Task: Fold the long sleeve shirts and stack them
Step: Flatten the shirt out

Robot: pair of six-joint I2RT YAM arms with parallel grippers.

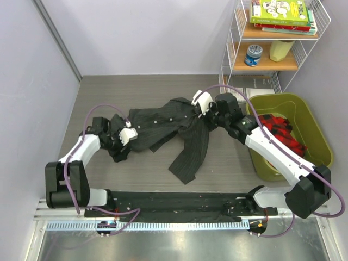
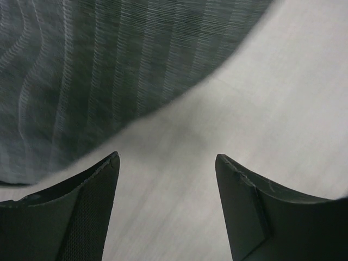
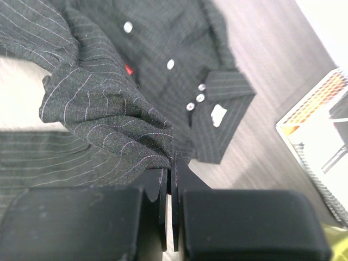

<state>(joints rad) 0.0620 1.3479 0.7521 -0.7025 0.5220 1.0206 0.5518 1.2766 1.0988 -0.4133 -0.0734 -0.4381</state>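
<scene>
On the gray table (image 1: 228, 163) the striped shirt (image 1: 163, 122) lies bunched between both claws. The right claw (image 3: 169, 174) pinches its cloth; the left claw (image 2: 167, 160) gapes empty beside it. Pull gently to flatten it.

Olive bin (image 1: 317, 133) beside wire shelf (image 1: 239, 64)

No text legible: label (image 3: 218, 115) on shirt (image 3: 103, 111), book covers (image 1: 280, 10) unreadable.
</scene>
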